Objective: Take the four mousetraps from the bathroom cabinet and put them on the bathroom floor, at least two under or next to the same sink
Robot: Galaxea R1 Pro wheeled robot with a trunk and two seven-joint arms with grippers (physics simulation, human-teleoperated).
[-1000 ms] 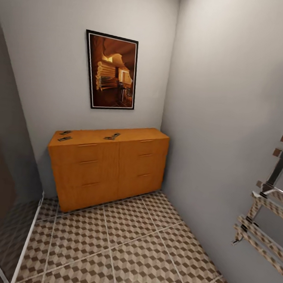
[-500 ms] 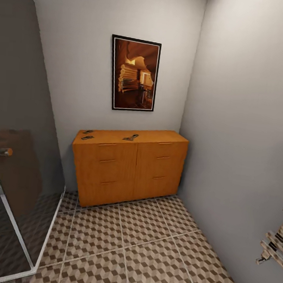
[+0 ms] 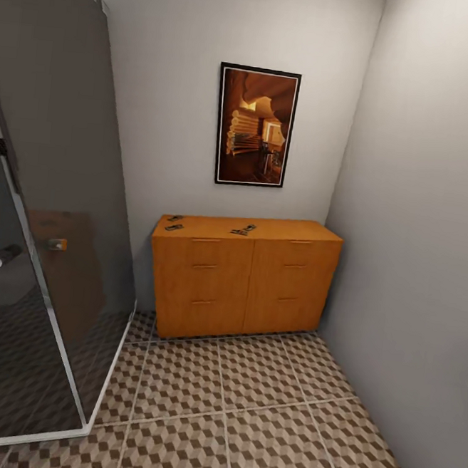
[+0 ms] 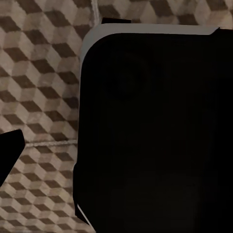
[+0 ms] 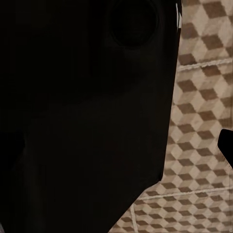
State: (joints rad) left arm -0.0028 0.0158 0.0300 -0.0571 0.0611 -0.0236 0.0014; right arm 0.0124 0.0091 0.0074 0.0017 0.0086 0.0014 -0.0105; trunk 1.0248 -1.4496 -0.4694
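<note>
Boxy orange wood cabinet [image 3: 244,278] on cube-print tiles [image 3: 244,421]. Small flat traps [image 3: 243,230] lie on top. Grippers: can't tell if spread.

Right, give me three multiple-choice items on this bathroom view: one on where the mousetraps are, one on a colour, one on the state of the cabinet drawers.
1. Where do the mousetraps lie?
A. on the cabinet top
B. on the floor tiles
C. inside the shower

2. What colour is the cabinet?
A. white
B. orange-brown
C. black

3. How are the cabinet's drawers?
A. all pulled out
B. one removed
C. all shut

Answers:
1 A, the small flat pieces sit on the cabinet's top, some at its left end and some near the middle.
2 B, its fronts and top are orange-brown wood.
3 C, every drawer front is flush with the others.
</note>
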